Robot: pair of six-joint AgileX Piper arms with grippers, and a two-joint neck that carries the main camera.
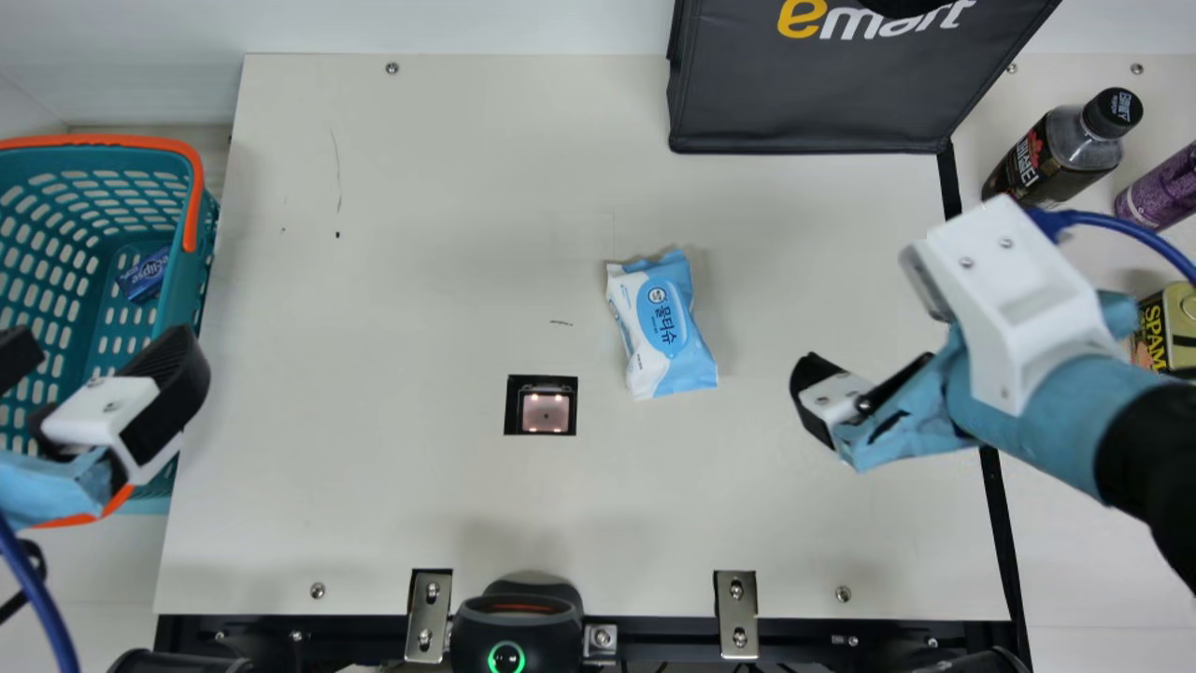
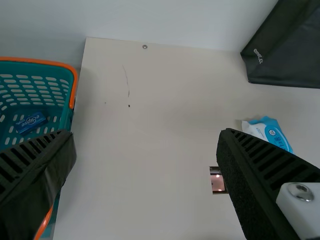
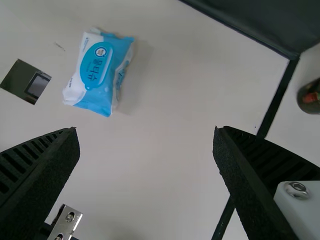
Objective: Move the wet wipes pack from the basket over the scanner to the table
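Note:
The blue and white wet wipes pack point(image 1: 662, 322) lies flat on the cream table point(image 1: 392, 486), to the right of and slightly beyond the square scanner window point(image 1: 545, 411). Over the near part of the teal basket point(image 1: 168, 313), at the left, my left gripper point(image 1: 89, 360) is open and holds nothing. My right gripper point(image 1: 864, 374) is to the right of the pack, apart from it. In the left wrist view, my left gripper point(image 2: 147, 145) has its fingers wide apart. In the right wrist view, my right gripper point(image 3: 145, 145) stands open, the wipes pack point(image 3: 97, 72) beyond its fingers.
A small blue pack point(image 1: 145, 275) lies in the basket. At the back right stands a black bag point(image 1: 804, 93). Beyond the table's right side are a dark bottle point(image 1: 1056, 154), a purple can point(image 1: 1159, 187) and a yellow-black tin point(image 1: 1166, 327). A black device point(image 1: 517, 626) sits at the front edge.

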